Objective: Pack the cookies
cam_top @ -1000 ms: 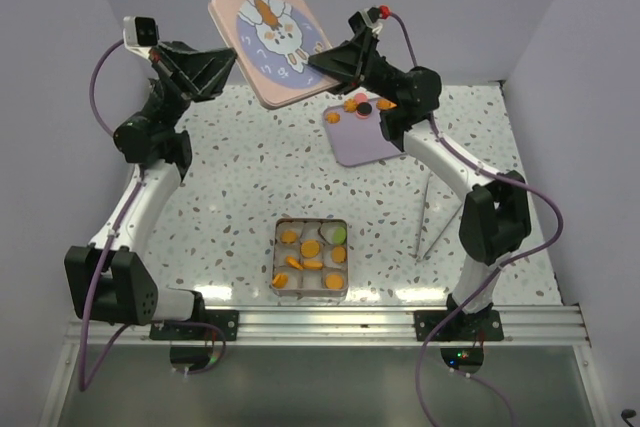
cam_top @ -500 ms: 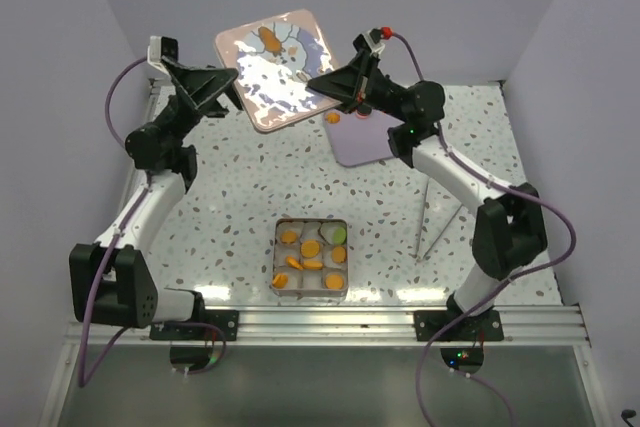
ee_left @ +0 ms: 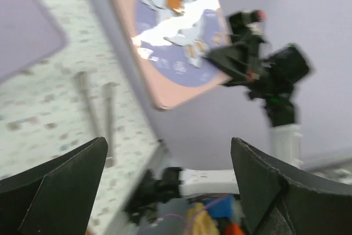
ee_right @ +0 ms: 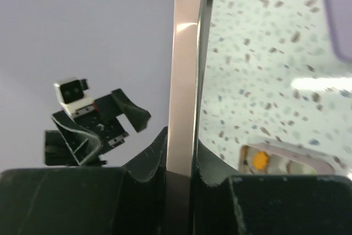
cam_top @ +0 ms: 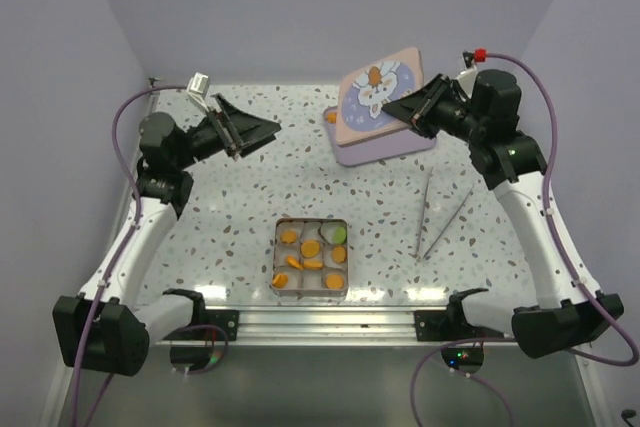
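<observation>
Lid [cam_top: 378, 97] shifted to upper right, released by left gripper [cam_top: 262, 137], jaws spread wide, empty; right gripper [cam_top: 388, 107] clamped on lid edge. Cookies [cam_top: 310, 249] seen in tin [cam_top: 275, 257], lower centre.

Top view: lit evenly from above, sharp throughout; only faint shadows seen on the table [cam_top: 240, 207]. Left wrist view: background smeared by motion; white glare recorded across the lid [ee_left: 170, 81]; left gripper [ee_left: 169, 147] dark, sharp. Right wrist view: lid edge glare-streaked, table blurred.
</observation>
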### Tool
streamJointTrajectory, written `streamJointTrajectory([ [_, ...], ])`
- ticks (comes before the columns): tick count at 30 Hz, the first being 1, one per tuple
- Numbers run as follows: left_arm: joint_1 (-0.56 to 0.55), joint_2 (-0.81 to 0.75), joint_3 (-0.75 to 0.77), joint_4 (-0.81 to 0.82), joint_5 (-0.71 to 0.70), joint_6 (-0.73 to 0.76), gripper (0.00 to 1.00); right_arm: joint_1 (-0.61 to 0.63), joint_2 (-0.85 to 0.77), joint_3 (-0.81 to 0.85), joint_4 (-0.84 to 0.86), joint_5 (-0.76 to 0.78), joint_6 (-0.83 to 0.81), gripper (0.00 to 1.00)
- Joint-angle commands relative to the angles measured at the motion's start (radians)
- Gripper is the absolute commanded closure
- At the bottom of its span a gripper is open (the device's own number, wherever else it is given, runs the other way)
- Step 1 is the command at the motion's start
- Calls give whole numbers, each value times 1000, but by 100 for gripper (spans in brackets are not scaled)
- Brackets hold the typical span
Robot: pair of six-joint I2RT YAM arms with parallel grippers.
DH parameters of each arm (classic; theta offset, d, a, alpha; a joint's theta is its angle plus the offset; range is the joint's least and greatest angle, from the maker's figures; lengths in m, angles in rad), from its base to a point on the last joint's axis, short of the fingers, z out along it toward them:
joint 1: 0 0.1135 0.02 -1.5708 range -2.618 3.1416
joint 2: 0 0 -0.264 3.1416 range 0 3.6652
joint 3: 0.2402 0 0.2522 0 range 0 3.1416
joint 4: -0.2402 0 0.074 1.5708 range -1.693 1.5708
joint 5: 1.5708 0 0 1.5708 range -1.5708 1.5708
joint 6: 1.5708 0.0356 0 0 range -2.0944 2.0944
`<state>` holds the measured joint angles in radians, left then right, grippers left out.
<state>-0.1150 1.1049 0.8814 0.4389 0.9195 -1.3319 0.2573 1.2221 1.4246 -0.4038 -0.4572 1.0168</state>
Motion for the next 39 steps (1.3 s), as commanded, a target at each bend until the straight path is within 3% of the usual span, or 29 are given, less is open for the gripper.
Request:
streamJointTrajectory([
  [1, -44, 51, 114, -898, -232, 706, 2, -1, -16, -9, -283, 109, -158, 100],
  [3, -98, 114, 129, -1059, -409, 779, 6, -1, -27, -22, -306, 112, -173, 100],
  [6, -196, 190, 125, -1155, -594, 842, 11, -3, -41, -36, -340, 123, -202, 100],
  [12, -365, 243, 116, -1239, -784, 807, 14, -6, -36, -18, -400, 129, -253, 100],
  [15, -397, 236, 82, -1244, -814, 790, 16, -7, -26, -6, -408, 124, -259, 100],
  [21, -420, 263, 16, -1211, -815, 787, 46, -10, -1, -12, -392, 94, -256, 100],
  [29, -433, 340, 24, -1160, -817, 786, 64, -24, 27, 25, -402, 80, -280, 100],
  [32, -440, 394, 37, -1146, -818, 790, 86, -30, 28, 27, -402, 77, -287, 100],
  [35, -443, 423, 57, -1140, -818, 790, 100, -41, 20, 22, -402, 77, -291, 100],
  [39, -443, 473, 112, -1128, -806, 772, 100, -55, 14, 20, -402, 77, -310, 100],
])
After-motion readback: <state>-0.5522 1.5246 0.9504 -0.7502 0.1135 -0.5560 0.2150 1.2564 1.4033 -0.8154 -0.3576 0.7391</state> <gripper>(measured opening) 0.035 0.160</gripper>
